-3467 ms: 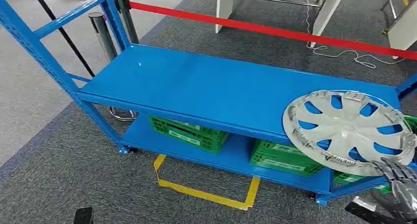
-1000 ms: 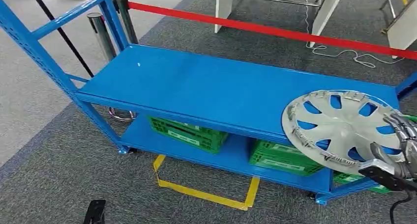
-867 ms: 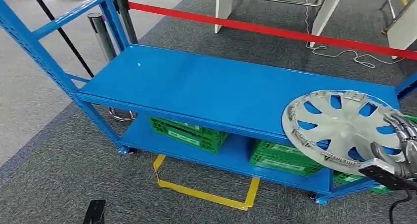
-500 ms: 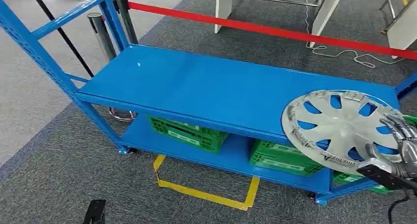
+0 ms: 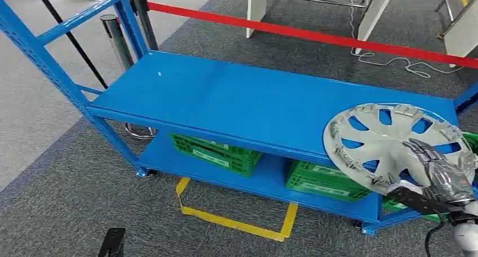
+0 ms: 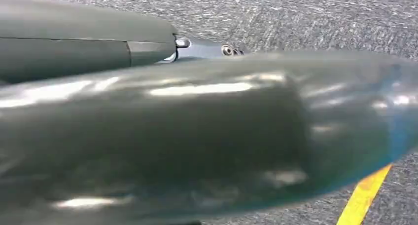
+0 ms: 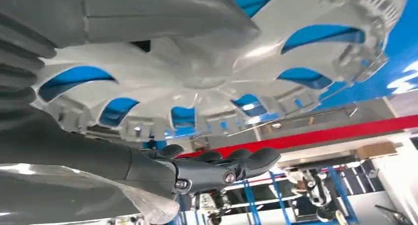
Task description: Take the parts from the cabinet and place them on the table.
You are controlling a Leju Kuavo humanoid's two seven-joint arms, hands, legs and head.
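One silver hubcap is seen on the blue shelving unit, at the right end of its upper shelf, with the near edge overhanging the shelf front. Three green crates are counted on the lower shelf: one at the left, one in the middle and one partly hidden at the right. Two chrome stanchion posts stand at the far left, and one red barrier belt is stretched across behind the shelving. A yellow tape outline is marked on the grey carpet in front.

The hubcap is a round, pale silver plastic wheel cover with curved spokes, through whose openings the blue shelf is visible; small clips are set around its rim. In the right wrist view its hollow underside is shown close up.

The right hand is laid over the near right part of the hubcap, with dark fingers and the thumb above its face; the cover does not appear to be clasped between them. Compared with half a second ago, the hand has been moved left and further onto the hubcap face, while the hubcap has stayed in place. Of the left hand, the thumb and a finger fill much of the left wrist view, and whether its fingers are apart or together cannot be told.
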